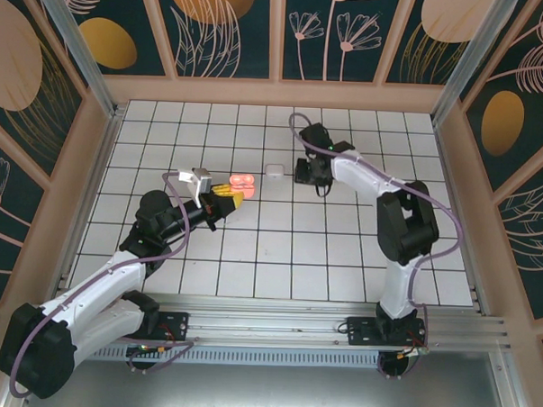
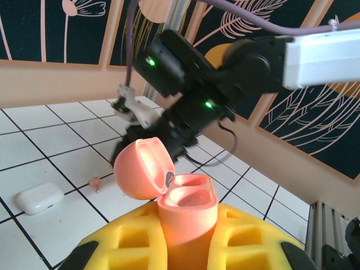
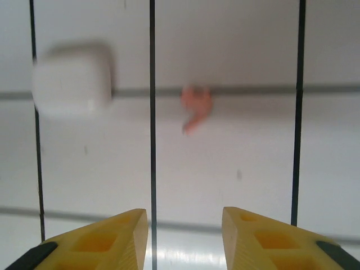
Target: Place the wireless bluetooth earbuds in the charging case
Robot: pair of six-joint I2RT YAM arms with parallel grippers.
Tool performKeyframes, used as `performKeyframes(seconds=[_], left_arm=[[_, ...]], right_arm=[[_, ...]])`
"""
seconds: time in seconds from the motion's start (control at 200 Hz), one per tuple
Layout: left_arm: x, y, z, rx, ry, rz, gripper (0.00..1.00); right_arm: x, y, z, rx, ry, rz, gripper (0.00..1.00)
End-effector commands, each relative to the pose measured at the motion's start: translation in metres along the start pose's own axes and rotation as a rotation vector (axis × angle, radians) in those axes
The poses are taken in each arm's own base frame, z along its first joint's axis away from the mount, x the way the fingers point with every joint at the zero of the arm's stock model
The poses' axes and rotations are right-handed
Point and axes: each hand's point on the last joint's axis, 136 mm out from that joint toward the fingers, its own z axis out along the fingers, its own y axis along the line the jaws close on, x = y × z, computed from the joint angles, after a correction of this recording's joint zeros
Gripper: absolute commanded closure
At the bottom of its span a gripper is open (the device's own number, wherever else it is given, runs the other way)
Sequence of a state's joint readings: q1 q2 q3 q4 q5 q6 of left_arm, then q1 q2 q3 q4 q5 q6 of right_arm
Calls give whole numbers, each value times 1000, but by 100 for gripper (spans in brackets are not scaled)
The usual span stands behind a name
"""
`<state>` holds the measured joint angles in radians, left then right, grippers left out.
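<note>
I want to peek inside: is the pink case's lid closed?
No, the pink case has its lid tipped back to one side, so the inside shows.

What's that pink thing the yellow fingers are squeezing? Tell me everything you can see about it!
It is a small salmon-pink charging case, smooth and glossy like plastic. Its rounded lid is flipped open on a hinge and leans to the left in the left wrist view, showing two round wells side by side. The case stands upright, pinched between the yellow fingers of the left gripper. Its bottom is hidden between them.
</note>
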<state>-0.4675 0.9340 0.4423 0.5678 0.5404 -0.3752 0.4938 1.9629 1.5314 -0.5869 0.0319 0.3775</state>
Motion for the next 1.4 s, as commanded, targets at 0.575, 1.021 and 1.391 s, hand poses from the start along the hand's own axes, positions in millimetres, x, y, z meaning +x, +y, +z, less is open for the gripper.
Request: performKeyframes(seconds=[0.575,1.021,1.391], left_arm=[[-2,5,13,7,16,-3,100],[2,7,14,-3,23,5,100],[2,8,14,-6,25,8,100]], right_arm=[[-27,-11,69,65,165,-49,58],[-13,-11,84,88,206,-45,59],[-6,-11,90,108,219,-61,67]])
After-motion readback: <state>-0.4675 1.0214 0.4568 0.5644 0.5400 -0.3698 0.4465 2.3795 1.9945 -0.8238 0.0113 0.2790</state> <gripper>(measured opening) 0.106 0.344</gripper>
